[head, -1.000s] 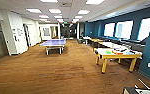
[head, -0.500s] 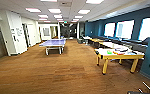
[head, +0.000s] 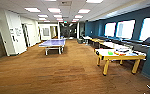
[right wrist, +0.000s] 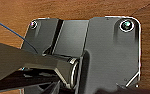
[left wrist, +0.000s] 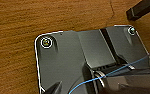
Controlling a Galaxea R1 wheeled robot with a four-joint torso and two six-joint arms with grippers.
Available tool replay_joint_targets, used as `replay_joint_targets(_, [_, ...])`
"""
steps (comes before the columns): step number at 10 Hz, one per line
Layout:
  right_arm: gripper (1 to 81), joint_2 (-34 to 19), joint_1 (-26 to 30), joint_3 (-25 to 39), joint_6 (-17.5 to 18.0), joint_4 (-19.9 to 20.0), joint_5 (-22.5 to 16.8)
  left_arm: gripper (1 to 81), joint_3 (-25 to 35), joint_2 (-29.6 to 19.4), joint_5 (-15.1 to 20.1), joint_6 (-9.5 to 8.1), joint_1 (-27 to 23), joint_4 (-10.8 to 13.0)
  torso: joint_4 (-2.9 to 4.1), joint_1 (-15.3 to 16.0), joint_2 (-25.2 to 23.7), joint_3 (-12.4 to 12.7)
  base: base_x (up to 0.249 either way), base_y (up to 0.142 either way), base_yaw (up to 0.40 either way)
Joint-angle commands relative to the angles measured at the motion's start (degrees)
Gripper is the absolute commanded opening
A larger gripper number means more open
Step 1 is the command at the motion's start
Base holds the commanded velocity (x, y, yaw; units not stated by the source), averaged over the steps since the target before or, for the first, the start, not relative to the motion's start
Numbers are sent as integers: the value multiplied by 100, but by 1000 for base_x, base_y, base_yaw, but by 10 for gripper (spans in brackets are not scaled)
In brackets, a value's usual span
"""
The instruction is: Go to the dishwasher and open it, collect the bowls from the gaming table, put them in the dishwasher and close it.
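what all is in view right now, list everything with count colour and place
gaming table: one, white top with yellow trim and legs, right of the room near the blue wall
bowls: small bright items on the gaming table, a green one and orange beside it; exact count too blurred to tell
table tennis table: one, blue top, middle of the room further back
row of tables: along the window wall behind the gaming table, count unclear
windows: bright, in the blue wall on the right
floor: brown wood-look, across the whole room
ceiling lights: several white panels overhead
robot's own dark plate: seen in both wrist views, above the floor
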Motion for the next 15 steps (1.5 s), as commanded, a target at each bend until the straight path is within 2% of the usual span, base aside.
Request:
replay_joint_targets(1, [811, -4, 318, 19, -5, -13, -242, 811, 8, -51, 237, 0, -347, 29, 0, 0, 0, 0, 131, 0, 0])
replay_joint_targets(15, [811, 14, 310, 19, -4, -13, -242, 811, 8, -51, 237, 9, -347, 29, 0, 0, 0, 0, 142, 0, 0])
